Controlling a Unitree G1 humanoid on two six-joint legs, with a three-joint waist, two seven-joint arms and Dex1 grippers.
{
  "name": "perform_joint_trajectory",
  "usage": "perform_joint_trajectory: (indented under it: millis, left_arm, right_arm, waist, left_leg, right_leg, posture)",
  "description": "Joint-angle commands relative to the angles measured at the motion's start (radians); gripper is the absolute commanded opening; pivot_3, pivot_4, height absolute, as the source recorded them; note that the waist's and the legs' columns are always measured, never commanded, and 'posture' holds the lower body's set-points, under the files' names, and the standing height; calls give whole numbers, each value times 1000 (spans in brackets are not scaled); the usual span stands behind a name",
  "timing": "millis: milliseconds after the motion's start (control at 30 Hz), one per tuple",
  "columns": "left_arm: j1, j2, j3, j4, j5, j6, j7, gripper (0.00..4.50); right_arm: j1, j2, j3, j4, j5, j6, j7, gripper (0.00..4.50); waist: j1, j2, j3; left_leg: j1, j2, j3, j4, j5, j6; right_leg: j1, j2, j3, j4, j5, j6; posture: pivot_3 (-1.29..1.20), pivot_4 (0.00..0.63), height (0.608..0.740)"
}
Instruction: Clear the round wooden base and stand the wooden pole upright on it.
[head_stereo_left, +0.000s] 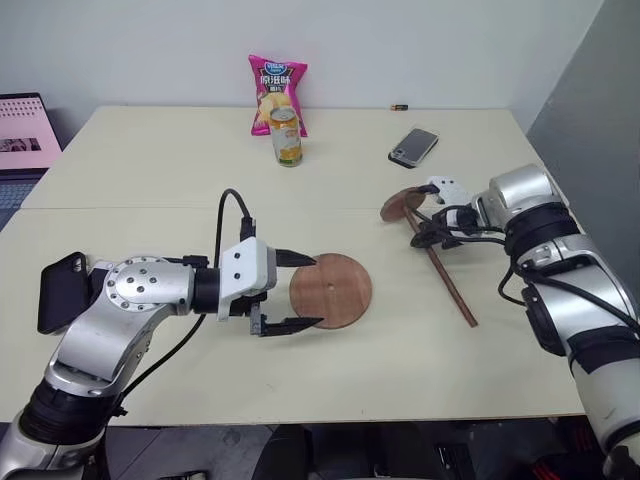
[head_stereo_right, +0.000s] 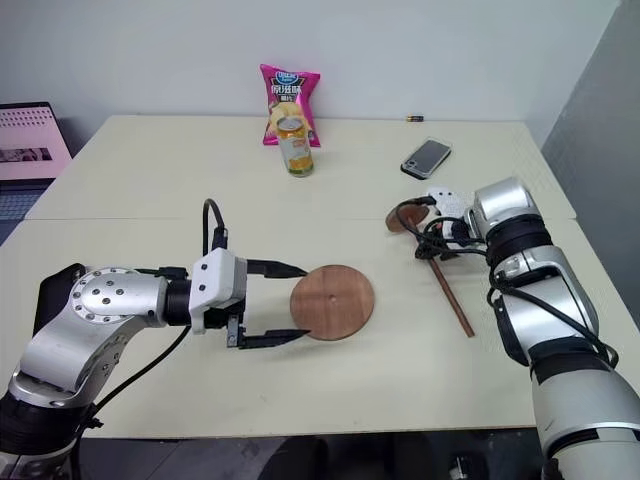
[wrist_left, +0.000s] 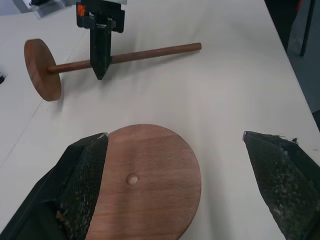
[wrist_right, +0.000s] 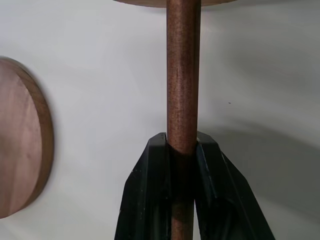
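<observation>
The right gripper (wrist_right: 181, 150) is clamped on the pole (head_stereo_left: 445, 270), which lies on the table (head_stereo_left: 150, 170) right of the bare base (head_stereo_left: 331, 291), while the left gripper (head_stereo_left: 300, 290) hovers at the base's edge, jaws wide apart.

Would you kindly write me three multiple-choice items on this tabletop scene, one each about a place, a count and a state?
1. Where is the flat reddish-brown round wooden base?
A. Between the left gripper's open jaws
B. Beside the yellow drink can
C. Under the dark smartphone

2. How many things stand or lie on that base?
A. Two
B. None
C. One

3. What is the state of the thin dark brown wooden pole?
A. Standing upright in the base
B. Lying untouched
C. Clamped by the right gripper

Answers: 1 A, one finger shows on each side of it; 2 B, its top is bare around the centre hole; 3 C, the right wrist view shows both jaws pressed on the rod.
</observation>
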Motion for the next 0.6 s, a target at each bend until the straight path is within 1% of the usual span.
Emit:
perform_joint_trajectory:
  millis: [33, 67, 100, 167, 233, 333, 400, 500, 600]
  left_arm:
    - [36, 37, 87, -12, -35, 20, -2, 4500]
    - [48, 42, 100, -14, -40, 25, 0, 4500]
    - [68, 51, 120, -16, -41, 30, 3, 4500]
    - [149, 72, 193, -29, -48, 42, 11, 4500]
    - [222, 82, 263, -47, -62, 55, 16, 4500]
    - [306, 84, 347, -61, -72, 50, 18, 4500]
    - [354, 85, 390, -55, -68, 36, 11, 4500]
    - [395, 82, 416, -52, -73, 23, -3, 4500]
    - [422, 75, 401, -49, -56, -11, -17, 4500]
  right_arm:
    - [17, -28, -100, -275, 90, -2, 41, 235]
    - [34, -28, -123, -337, 109, -2, 38, 235]
    - [61, -13, -179, -418, 144, -2, 19, 235]
    - [159, 67, -336, -647, 235, -107, -49, 235]
    - [243, 123, -394, -828, 272, -173, -98, 235]
    - [352, 202, -408, -1008, 323, -280, -125, 235]
    - [437, 248, -366, -1113, 318, -435, -105, 235]
    - [519, 297, -301, -1163, 278, -617, -107, 235]
    - [588, 350, -246, -1170, 278, -723, -111, 235]
  waist:
    - [0, 1, 1]
    - [-1, 1, 1]
    - [-2, 1, 1]
    - [-8, 1, 1]
    - [-11, 2, 1]
    - [-10, 2, 1]
    - [-8, 2, 1]
    - [-8, 2, 1]
    - [-9, 2, 1]
  left_leg:
    - [0, 0, 0, 0, 0, 0]
    - [0, 0, 0, 0, 0, 0]
    - [-1, 0, -1, 0, 0, 0]
    - [-1, 1, -1, -1, 0, 0]
    - [-1, 1, -1, -1, 0, 0]
    - [-3, 1, -2, -1, 0, 0]
    - [-3, 1, -2, 0, 0, 0]
    - [-2, 1, -2, 0, 0, 0]
    - [0, 1, -2, 0, 0, 0]
  right_leg:
    - [0, 0, 0, 0, 0, 0]
    - [0, 0, 0, 0, 0, 0]
    - [-1, 0, 0, 0, 0, 0]
    - [-2, 0, -1, 0, 0, 0]
    - [-2, 1, 0, 0, 0, 0]
    - [-3, 1, 0, 1, 0, 0]
    - [-3, 0, 0, 1, 0, 0]
    - [-2, 0, -1, 0, 0, 1]
    - [-1, 0, 0, 1, 0, 1]
  posture:
    - [0, 150, 740]
    - [0, 150, 740]
    - [0, 150, 740]
    - [0, 150, 740]
    - [0, 150, 740]
    - [0, 150, 740]
    - [0, 150, 740]
    - [0, 150, 740]
    - [0, 150, 740]
